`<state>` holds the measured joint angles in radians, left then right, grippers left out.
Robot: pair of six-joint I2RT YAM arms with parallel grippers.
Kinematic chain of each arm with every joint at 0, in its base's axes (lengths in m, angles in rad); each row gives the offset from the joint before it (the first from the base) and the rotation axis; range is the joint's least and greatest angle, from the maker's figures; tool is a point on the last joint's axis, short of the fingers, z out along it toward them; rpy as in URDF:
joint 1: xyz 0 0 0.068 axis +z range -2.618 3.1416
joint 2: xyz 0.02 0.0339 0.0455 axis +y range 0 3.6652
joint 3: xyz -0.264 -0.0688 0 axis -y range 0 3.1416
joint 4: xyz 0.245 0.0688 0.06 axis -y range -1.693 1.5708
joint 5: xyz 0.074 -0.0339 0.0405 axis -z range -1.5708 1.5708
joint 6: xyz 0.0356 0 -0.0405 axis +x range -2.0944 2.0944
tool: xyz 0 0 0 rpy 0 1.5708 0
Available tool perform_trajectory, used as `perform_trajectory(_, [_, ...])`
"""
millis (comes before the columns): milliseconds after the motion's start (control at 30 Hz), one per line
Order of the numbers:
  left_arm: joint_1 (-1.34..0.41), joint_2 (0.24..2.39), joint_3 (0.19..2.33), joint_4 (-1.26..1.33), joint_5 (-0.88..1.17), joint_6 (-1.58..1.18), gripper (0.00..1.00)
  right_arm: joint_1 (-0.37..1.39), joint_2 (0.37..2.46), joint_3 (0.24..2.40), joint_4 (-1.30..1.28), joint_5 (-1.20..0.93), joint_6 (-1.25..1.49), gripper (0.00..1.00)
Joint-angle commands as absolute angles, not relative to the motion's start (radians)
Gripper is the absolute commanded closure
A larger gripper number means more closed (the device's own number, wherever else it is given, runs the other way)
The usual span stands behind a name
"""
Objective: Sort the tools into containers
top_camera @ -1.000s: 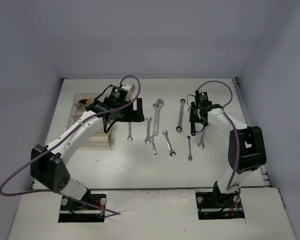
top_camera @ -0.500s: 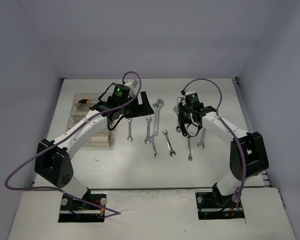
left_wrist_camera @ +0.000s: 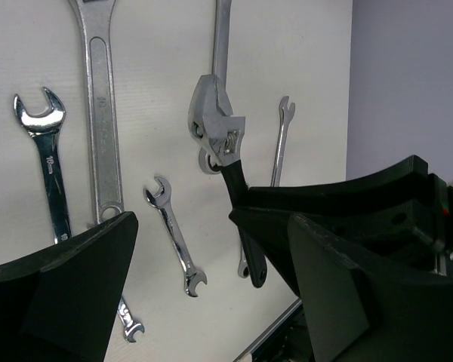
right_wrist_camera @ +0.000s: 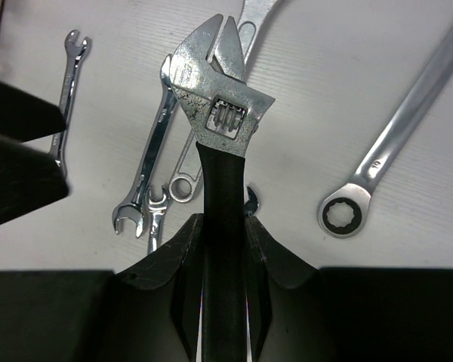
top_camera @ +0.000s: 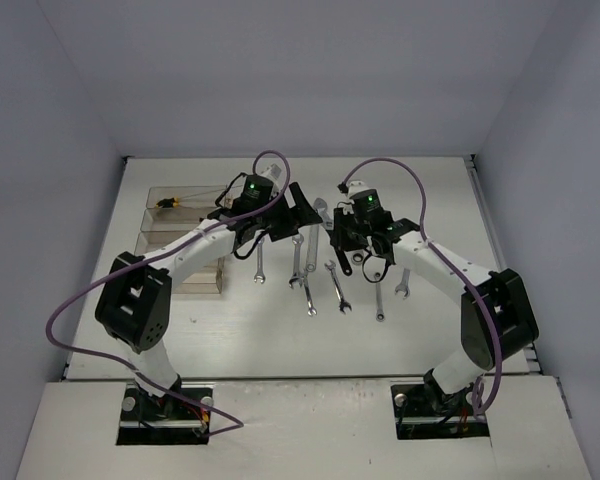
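Observation:
My right gripper [right_wrist_camera: 224, 226] is shut on the black handle of an adjustable wrench [right_wrist_camera: 219, 90] and holds it above the table, silver head pointing away. In the top view the right gripper [top_camera: 343, 236] hangs over the middle of the row of tools. My left gripper [top_camera: 305, 212] stands open just to its left. In the left wrist view the held wrench [left_wrist_camera: 217, 132] hangs ahead of my wide-apart left fingers [left_wrist_camera: 68, 294]. Silver wrenches lie loose on the table, among them a long one [top_camera: 312, 240] and a ratcheting one [right_wrist_camera: 346, 215]. The clear containers [top_camera: 175, 248] sit at the left.
A yellow-black handled tool [top_camera: 165, 203] lies in the farthest bin. Small wrenches [top_camera: 259, 265] [top_camera: 337, 286] [top_camera: 379, 297] [top_camera: 402, 283] lie below both grippers. Grey walls enclose the table on three sides. The two arms are close together at the centre.
The right gripper has carried the black-handled wrench leftward to the table's middle. The left gripper has swung right from beside the bins toward it, staying open.

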<state>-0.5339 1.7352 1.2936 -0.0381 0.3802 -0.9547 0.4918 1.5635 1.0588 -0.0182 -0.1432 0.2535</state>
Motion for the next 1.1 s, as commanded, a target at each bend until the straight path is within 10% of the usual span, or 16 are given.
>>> perform_trajectory(0, [-0.534,1.738,1.367,0.083,0.414,-1.015,0.22,0.509,1.496,1.104,0.082,-0.188,0.259,1.00])
perform_trajectory(533, [-0.534,1.818,1.424,0.097,0.448,-1.048,0.34,0.534,1.474,1.103,0.120,-0.247,0.270,1.00])
perform_trajectory(933, [-0.532,1.809,1.407,0.142,0.451,-1.072,0.96,0.537,1.456,1.090,0.134,-0.262,0.278,1.00])
perform_trajectory(1067, [-0.522,1.785,1.387,0.155,0.441,-1.080,1.00,0.537,1.444,1.089,0.134,-0.258,0.280,0.94])
